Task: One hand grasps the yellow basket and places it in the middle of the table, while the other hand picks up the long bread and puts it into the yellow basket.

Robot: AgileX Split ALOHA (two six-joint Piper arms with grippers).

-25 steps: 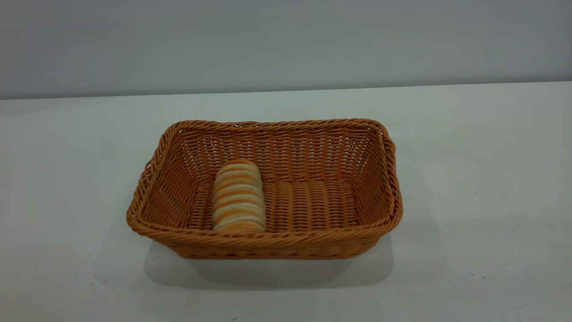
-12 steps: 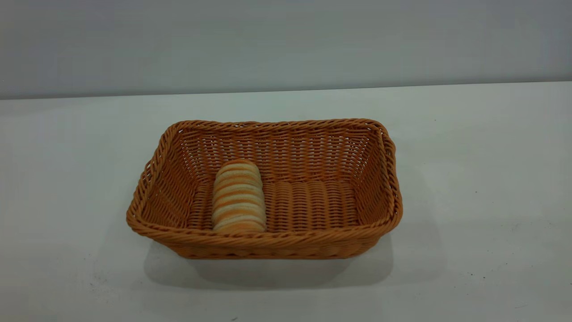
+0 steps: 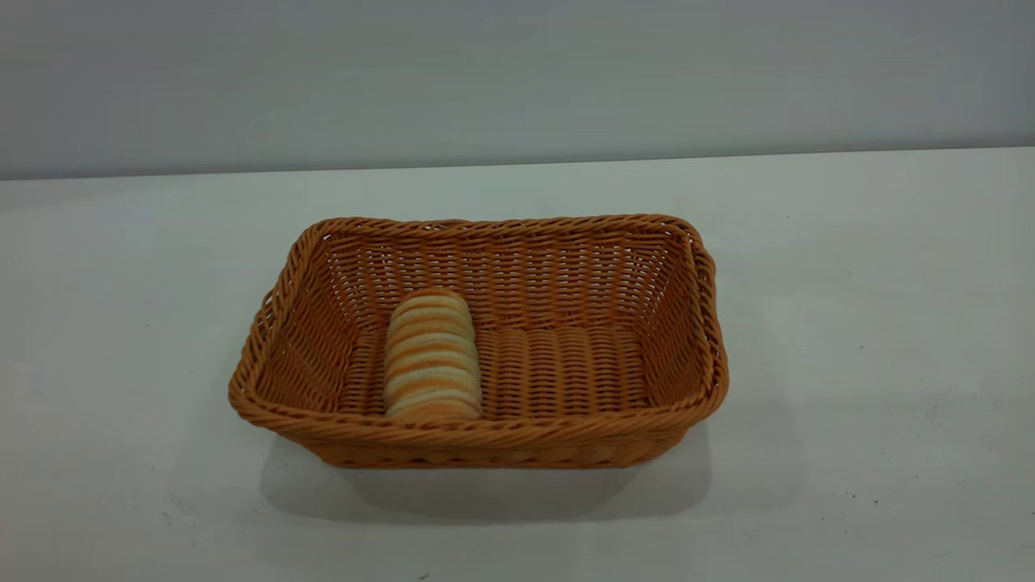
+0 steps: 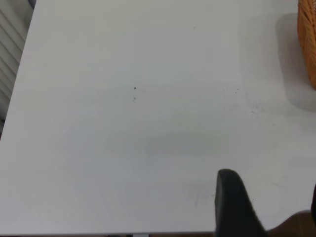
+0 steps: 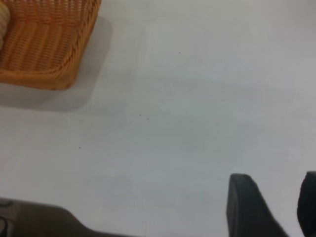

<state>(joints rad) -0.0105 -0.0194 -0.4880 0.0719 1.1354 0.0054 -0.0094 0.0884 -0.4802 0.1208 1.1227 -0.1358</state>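
The yellow basket [image 3: 566, 275] stands in the middle of the white table [image 3: 849, 267]. The long bread [image 3: 431, 356] lies inside it on the floor, left of centre, its end toward the near rim. Neither arm shows in the exterior view. In the left wrist view my left gripper [image 4: 271, 200] is open and empty over bare table, with a corner of the basket [image 4: 308, 44] far off. In the right wrist view my right gripper [image 5: 282, 200] is open and empty, away from the basket [image 5: 44, 44]; a sliver of the bread [image 5: 2, 22] shows inside.
The table's edge and a ribbed grey surface [image 4: 7, 44] show in the left wrist view. A few dark specks [image 5: 144, 117] mark the tabletop. A grey wall [image 3: 517, 73] runs behind the table.
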